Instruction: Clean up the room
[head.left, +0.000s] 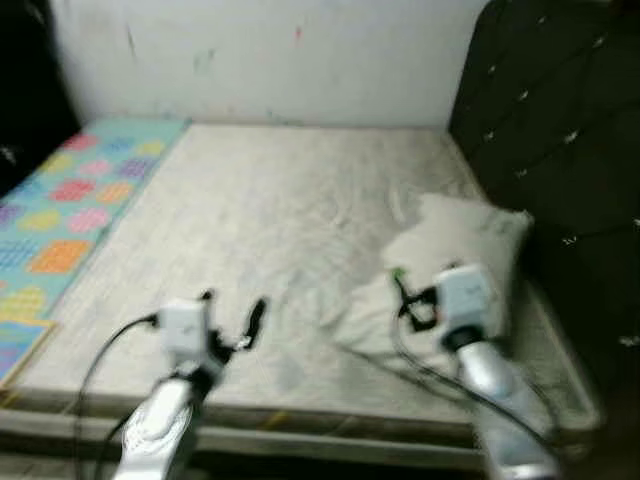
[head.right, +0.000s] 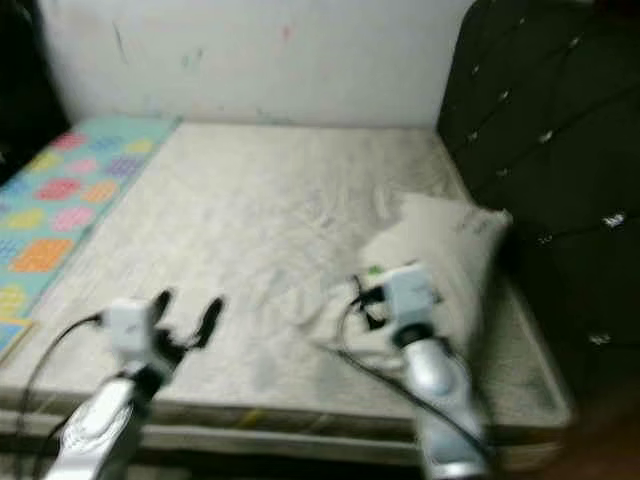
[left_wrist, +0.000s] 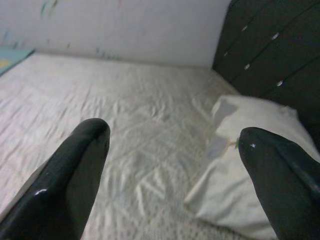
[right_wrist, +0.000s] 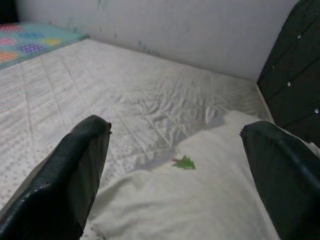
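A wide mattress (head.left: 260, 210) with a white quilted cover lies before me. A cream pillow (head.left: 462, 232) rests crumpled on its right side, close to the headboard. My right gripper (right_wrist: 175, 127) hovers just above the near end of the pillow, open, with nothing between its fingers. The pillow (right_wrist: 200, 200) carries a small green tree mark (right_wrist: 184, 163). My left gripper (head.left: 232, 305) is open over the near edge of the mattress, left of the pillow and apart from it. The pillow (left_wrist: 240, 185) lies off to that gripper's side.
A dark tufted headboard (head.left: 560, 120) rises along the right side. A colourful play mat (head.left: 70, 210) borders the mattress on the left. A white wall (head.left: 270, 60) closes the far end. The mattress's front edge (head.left: 300, 425) is right below my arms.
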